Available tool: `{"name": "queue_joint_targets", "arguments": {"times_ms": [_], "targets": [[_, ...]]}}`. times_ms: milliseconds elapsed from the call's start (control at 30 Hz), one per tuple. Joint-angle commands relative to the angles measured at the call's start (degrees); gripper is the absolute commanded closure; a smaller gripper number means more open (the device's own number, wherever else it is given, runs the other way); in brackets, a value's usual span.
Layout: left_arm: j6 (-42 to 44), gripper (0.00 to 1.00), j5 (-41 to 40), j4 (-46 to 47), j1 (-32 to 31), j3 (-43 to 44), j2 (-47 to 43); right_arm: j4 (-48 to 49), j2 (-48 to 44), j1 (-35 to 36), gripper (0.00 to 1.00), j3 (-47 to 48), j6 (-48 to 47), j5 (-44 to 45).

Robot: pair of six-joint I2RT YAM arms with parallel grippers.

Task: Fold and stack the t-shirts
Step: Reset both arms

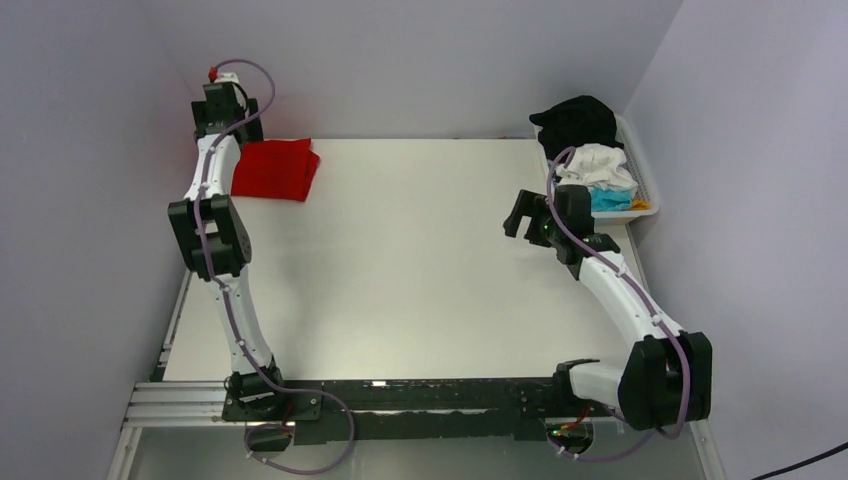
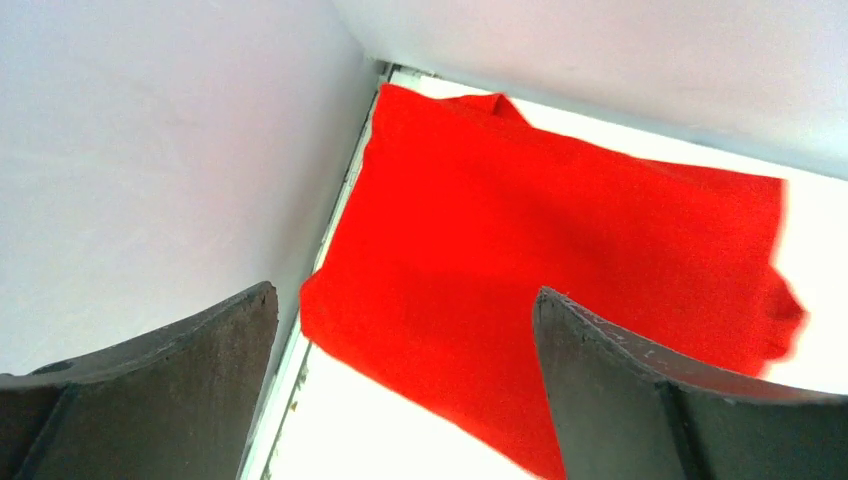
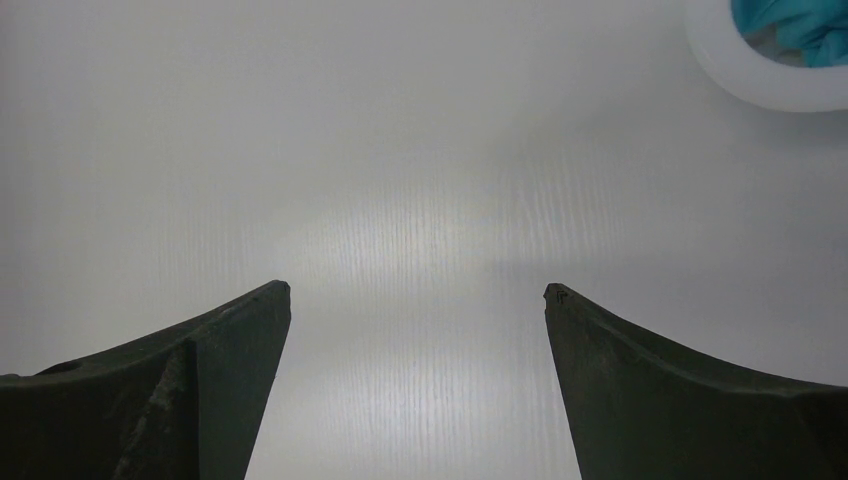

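A bright red cloth t-shirt (image 2: 560, 270), folded into a flat rectangle, lies beneath and just beyond the left gripper (image 2: 405, 293), whose jaws are spread. A black cloth t-shirt (image 1: 577, 120), a white cloth t-shirt (image 1: 597, 165) and a turquoise cloth t-shirt (image 1: 608, 198) are heaped together, crumpled, close to the right gripper (image 3: 417, 288).

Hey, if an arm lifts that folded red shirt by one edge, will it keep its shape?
Probably not: the red shirt is soft cloth, so its layers would likely droop and unfold. It looks light, and pushed across the smooth table it may bunch rather than slide.

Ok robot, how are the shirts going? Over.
Left end effector open, right end effector open, both empty. Red t-shirt folded, far-left corner. Other t-shirts in basket. Nothing blocking.
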Motion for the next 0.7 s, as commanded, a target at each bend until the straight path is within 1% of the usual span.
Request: {"name": "queue_joint_targets", "arguments": {"times_ms": [0,33,100,133,200,267,300,333,400,500,567,667], "targets": [[-6.7,0.01,2.6,-0.4,-4.1,-6.8,-18.4,1.4,-4.0,-0.2,0.0,-1.1,1.2,3.2],[-8.8,0.01,5.6,-0.5,-4.7,-10.2,-22.3,1.6,-4.7,-0.2,0.0,-1.7,1.5,3.3],[-12.8,0.01,11.9,0.4,-6.0,-19.7,-30.3,2.1,-6.1,-0.2,0.0,-3.2,2.2,4.8],[-14.5,0.01,14.1,2.5,-6.9,-25.9,-36.4,2.5,-7.0,-0.2,0.0,-4.2,2.5,5.0],[-17.9,0.01,17.3,5.9,-10.3,-38.7,-45.6,3.5,-9.0,-0.2,0.0,-6.2,3.4,5.1],[-22.2,0.0,15.8,10.7,-15.2,-54.2,-54.4,4.2,-11.0,-0.2,0.0,-8.0,3.9,5.2],[-22.9,0.01,15.5,12.9,-17.5,-58.1,-58.3,4.2,-12.0,-0.2,0.0,-8.9,4.2,5.5],[-24.1,0.01,14.8,14.6,-20.1,-65.2,-61.7,4.2,-13.0,-0.2,0.0,-9.5,4.4,5.9],[-26.7,0.01,15.4,16.4,-24.4,-73.8,-67.2,5.0,-14.8,-0.2,0.0,-11.6,4.9,6.3],[-27.5,0.01,18.7,17.9,-29.9,-83.5,-72.6,7.1,-16.7,-0.1,0.0,-15.0,5.0,5.2],[-27.5,0.01,18.2,15.9,-32.7,-86.6,-74.8,8.4,-17.3,-0.1,0.0,-16.6,5.2,5.0],[-27.6,0.01,14.8,12.3,-35.2,-88.6,-77.2,9.4,-17.4,-0.1,0.0,-17.9,5.7,6.1]]}}
